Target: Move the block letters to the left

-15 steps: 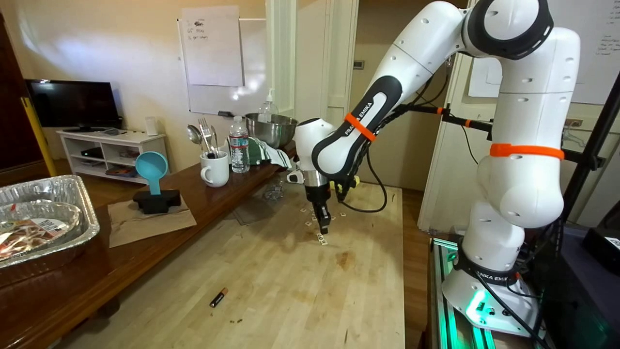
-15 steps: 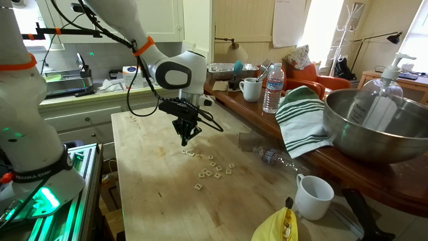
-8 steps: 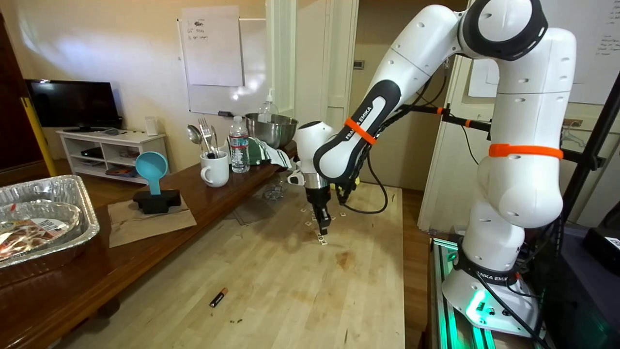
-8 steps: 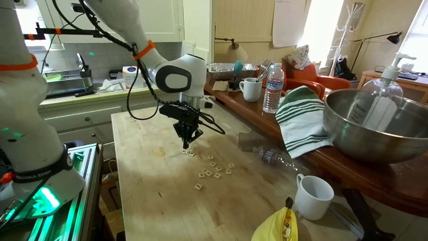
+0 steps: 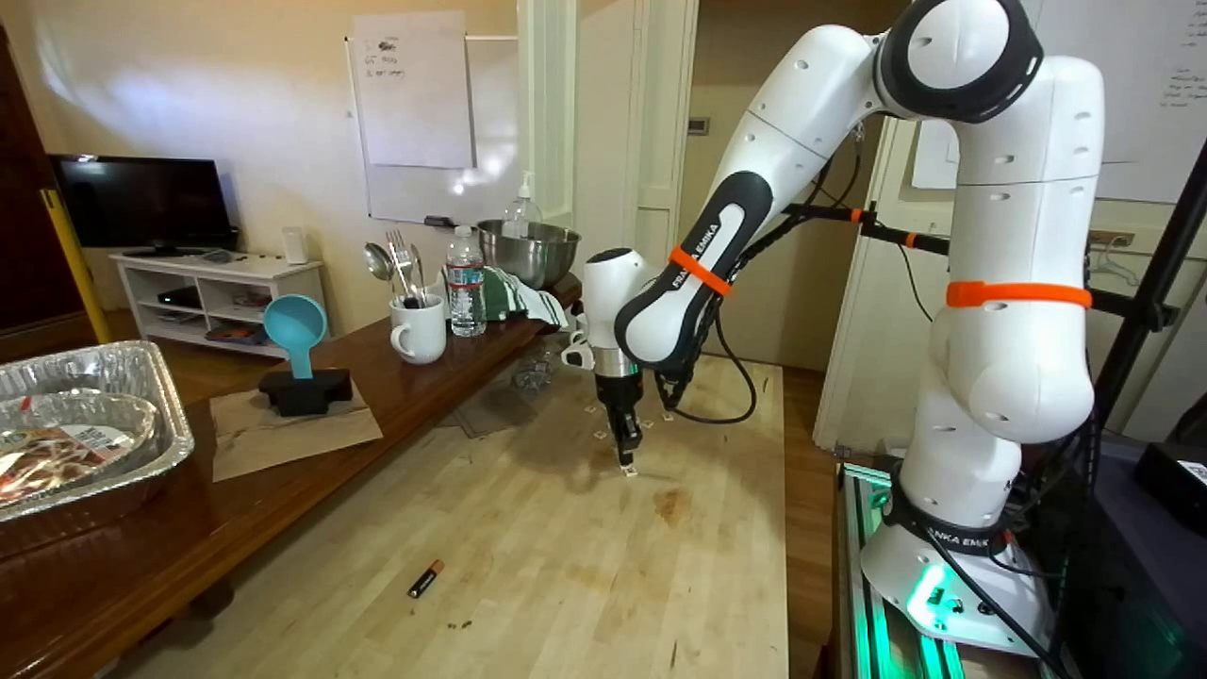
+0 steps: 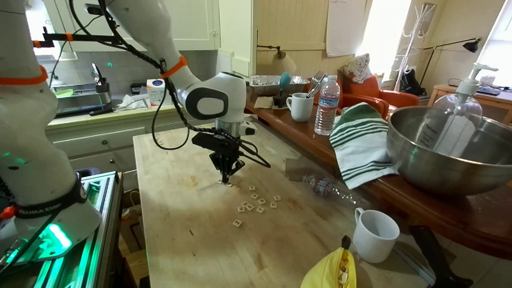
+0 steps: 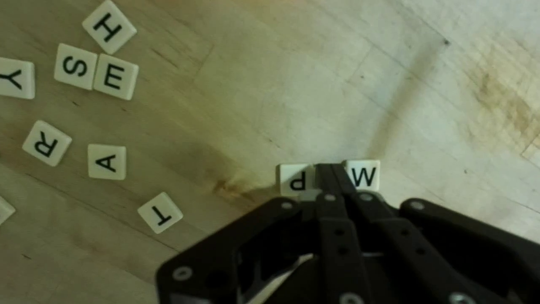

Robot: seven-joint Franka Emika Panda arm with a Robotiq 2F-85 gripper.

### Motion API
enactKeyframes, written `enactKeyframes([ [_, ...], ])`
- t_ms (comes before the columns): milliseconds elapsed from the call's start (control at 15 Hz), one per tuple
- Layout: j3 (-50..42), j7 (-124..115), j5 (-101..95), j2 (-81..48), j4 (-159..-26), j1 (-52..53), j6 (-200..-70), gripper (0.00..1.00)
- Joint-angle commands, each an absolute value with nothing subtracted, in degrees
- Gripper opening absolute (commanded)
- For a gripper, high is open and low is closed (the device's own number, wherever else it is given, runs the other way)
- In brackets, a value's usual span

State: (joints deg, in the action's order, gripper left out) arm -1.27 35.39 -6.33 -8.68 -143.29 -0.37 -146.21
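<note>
The block letters are small cream square tiles with black letters, lying on the wooden table. In the wrist view a P tile (image 7: 289, 172) lies just left of my fingertips, and a tile reading W or M (image 7: 363, 175) lies just right. My gripper (image 7: 332, 169) is shut, fingers together, down between these two; whatever lies under the tips is hidden. More tiles lie to the left: H (image 7: 109, 27), S (image 7: 75, 66), E (image 7: 115, 77), Y (image 7: 17, 80), R (image 7: 46, 143), A (image 7: 107, 162), T (image 7: 160, 213). In both exterior views the gripper (image 5: 626, 460) (image 6: 225, 181) points straight down at tile height.
A yellow pouch (image 6: 330, 270), a white mug (image 6: 376, 236) and a clear plastic bottle (image 6: 330, 188) lie on the table. A battery (image 5: 425, 579) lies toward the front. A raised wooden counter (image 5: 283, 471) with a mug, bottle and steel bowl (image 6: 444, 176) runs alongside.
My gripper has moved down from above the short row of tiles until its tips are among them. It stayed shut. The tiles have not visibly moved.
</note>
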Motion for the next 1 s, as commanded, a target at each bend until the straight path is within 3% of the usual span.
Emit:
enactKeyframes([
  [0, -0.5, 35.8, -7.8, -10.5, -143.7, -1.6, -148.3, 0.0],
  [933, 0.8, 35.9, -8.7, -10.5, -143.6, -0.7, -143.9, 0.0],
])
